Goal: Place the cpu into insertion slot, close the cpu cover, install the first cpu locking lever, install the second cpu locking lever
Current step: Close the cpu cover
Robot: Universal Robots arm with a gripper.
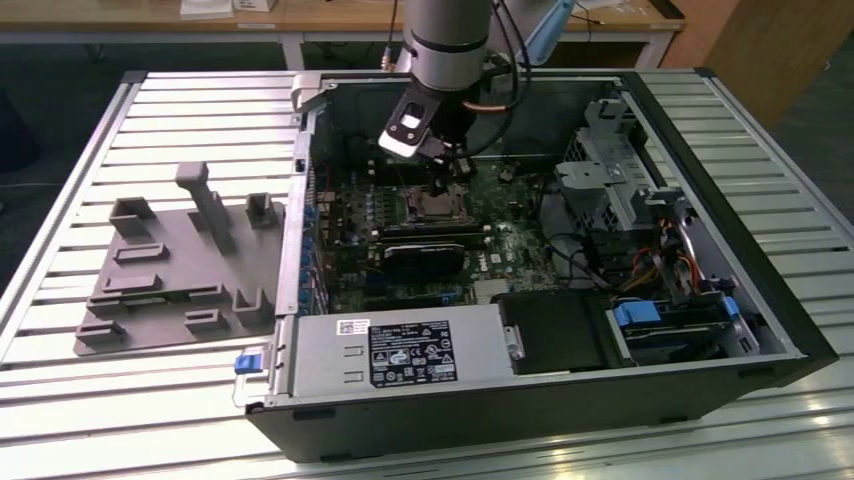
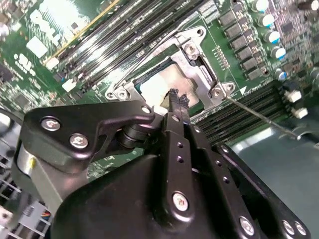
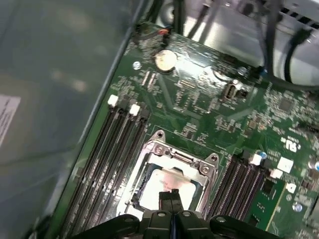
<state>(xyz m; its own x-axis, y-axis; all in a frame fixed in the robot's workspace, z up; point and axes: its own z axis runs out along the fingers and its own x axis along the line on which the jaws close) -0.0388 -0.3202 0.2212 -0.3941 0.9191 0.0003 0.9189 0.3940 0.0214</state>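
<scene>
Gripper (image 2: 174, 99): narrow black fingers pressed together, pinching nothing that shows. In both wrist views the tips are poised just above the cpu (image 2: 154, 84). In the exterior view it hangs inside the open computer case (image 1: 534, 425).

Contents, from the exterior view's left to its right:

1. Fixture tray (image 1: 147, 300), grey, on the slatted table (image 1: 134, 400). It lies at nine o'clock from the case, well apart from the gripper.
2. Power supply (image 1: 387, 350), along the near wall, at about seven o'clock from the gripper.
3. Graphics card (image 1: 427, 258), black, at six o'clock from the gripper, beyond the socket.
4. Insertion slot (image 1: 434, 205), on the green board, at six o'clock from the gripper and just beside it.
5. Cpu: seated in the insertion slot, pale metal face up.
6. Cpu cover (image 3: 182, 157): silvery frame that appears to lie flat around the cpu, whose face shows through the window.
7. Locking lever (image 2: 259, 115): thin wire rod, apparently unlatched. Its long axis slants from a corner of the cover out over the memory slots (image 3: 117, 144), so it lies to one side of the fingertips, not beneath them.
8. Coin cell (image 3: 165, 60), on the board, well apart from the socket.
9. Drive cage (image 1: 614, 170), at three o'clock from the gripper.

Status, as judged: cpu placement and cover closing look done; levers not secured.
</scene>
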